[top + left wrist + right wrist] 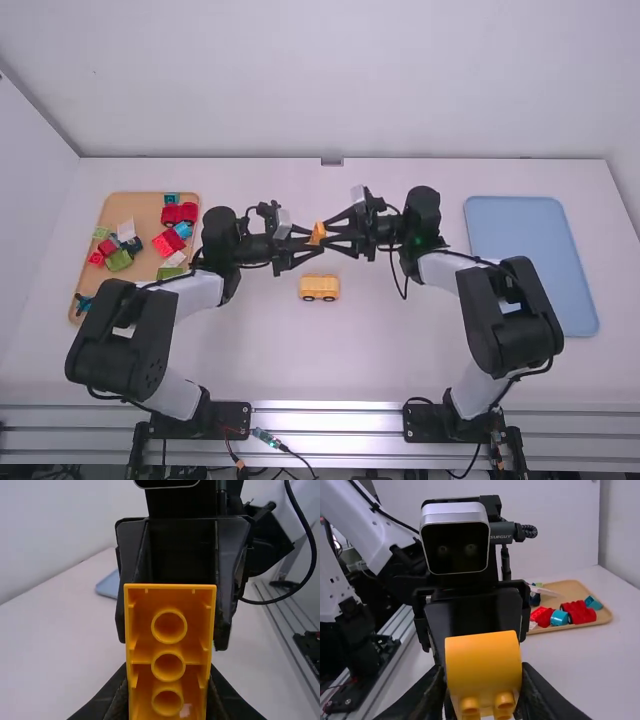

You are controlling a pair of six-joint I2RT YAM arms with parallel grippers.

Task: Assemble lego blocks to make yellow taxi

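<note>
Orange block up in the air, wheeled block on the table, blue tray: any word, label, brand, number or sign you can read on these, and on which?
Orange block: no text on the faces in view.
Wheeled block: too small to tell whether it bears any marking.
Blue tray: none that I can see.

High view looks down; close wrist views face each other.

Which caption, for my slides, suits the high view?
Black left gripper and black right gripper meet at an orange plastic block, near a wheeled yellow block.
</note>
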